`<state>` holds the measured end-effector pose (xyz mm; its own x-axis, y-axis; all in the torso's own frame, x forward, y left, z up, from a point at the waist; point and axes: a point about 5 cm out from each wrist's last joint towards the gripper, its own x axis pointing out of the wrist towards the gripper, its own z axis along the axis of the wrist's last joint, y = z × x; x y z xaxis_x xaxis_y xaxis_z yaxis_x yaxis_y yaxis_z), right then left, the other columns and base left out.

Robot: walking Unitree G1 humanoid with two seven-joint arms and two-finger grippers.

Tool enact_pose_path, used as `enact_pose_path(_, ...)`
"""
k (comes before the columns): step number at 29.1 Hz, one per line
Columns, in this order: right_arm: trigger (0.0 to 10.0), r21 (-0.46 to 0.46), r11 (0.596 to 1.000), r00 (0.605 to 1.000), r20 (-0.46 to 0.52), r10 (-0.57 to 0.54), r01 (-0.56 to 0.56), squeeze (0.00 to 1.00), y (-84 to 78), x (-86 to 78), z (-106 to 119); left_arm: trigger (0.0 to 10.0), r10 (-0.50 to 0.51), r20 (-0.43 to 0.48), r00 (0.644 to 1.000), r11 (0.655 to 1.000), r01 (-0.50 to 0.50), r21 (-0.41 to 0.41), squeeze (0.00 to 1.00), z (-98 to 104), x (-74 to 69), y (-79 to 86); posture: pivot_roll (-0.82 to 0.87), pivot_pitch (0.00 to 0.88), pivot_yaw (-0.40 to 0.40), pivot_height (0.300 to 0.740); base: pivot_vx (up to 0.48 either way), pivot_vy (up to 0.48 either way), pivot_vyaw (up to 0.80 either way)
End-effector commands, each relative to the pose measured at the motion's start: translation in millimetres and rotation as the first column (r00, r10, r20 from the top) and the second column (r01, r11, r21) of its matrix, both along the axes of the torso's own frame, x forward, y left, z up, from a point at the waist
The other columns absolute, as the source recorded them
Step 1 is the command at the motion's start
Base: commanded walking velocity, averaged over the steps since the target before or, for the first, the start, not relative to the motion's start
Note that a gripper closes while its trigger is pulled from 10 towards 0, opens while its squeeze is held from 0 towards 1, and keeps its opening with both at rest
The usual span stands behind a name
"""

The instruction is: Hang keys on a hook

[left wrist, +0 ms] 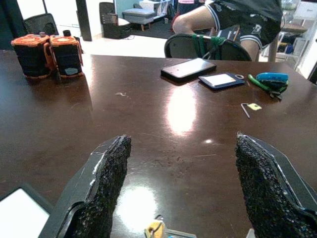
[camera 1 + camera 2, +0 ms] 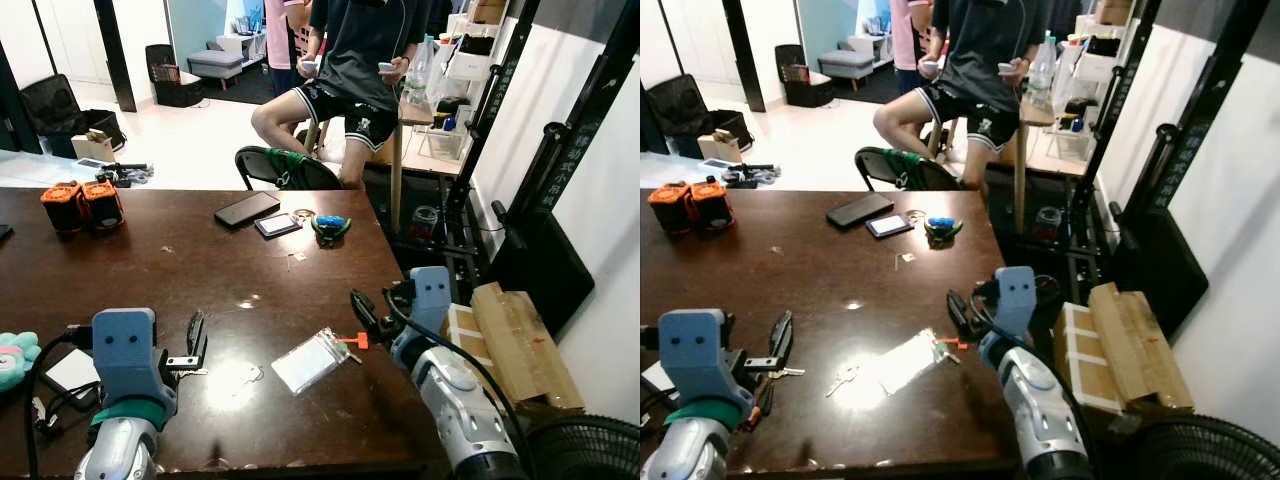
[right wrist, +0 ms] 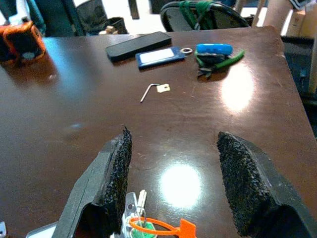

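Keys (image 3: pixel 141 218) with orange tag between spread right gripper (image 3: pixel 173 183) fingers; no legible writing.

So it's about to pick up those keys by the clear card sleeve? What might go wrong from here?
Three things, judging by this moment:

1. The keys with the orange tag lie flat beside the clear card sleeve; the right gripper, jaws open, may pinch the sleeve too.
2. They sit near the table edge, so a nudge might knock them off.
3. A loose silver key by the left gripper could be taken instead.
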<state>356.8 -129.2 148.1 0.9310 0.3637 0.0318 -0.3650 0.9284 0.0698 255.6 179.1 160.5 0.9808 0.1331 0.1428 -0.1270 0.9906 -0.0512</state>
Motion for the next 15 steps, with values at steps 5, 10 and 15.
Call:
enact_pose_path(5, 10.0, -0.109, 0.994, 0.994, -0.113, 0.007, -0.019, 1.00, 2.4, 5.3, -20.4, 10.0, -0.029, -0.003, 1.000, 1.000, 0.029, -0.009, 0.00, -3.3, -2.1, -7.0, -0.14, 0.000, -0.024, 0.740, 0.000, 0.000, 0.00)
enact_pose_path(10, 10.0, -0.141, 0.988, 0.983, -0.181, 0.040, -0.066, 1.00, 9.9, 6.7, -29.9, 10.0, -0.037, -0.003, 0.999, 0.999, 0.037, -0.012, 0.00, -3.1, -1.7, -9.4, -0.14, 0.000, -0.027, 0.740, 0.000, 0.000, 0.00)
enact_pose_path(15, 10.0, -0.181, 0.961, 0.951, -0.265, 0.158, -0.210, 1.00, 31.3, 1.2, -43.2, 10.0, -0.045, -0.007, 0.999, 0.999, 0.045, -0.017, 0.00, -4.3, -3.3, -11.5, -0.14, 0.000, -0.029, 0.740, 0.000, 0.000, 0.00)
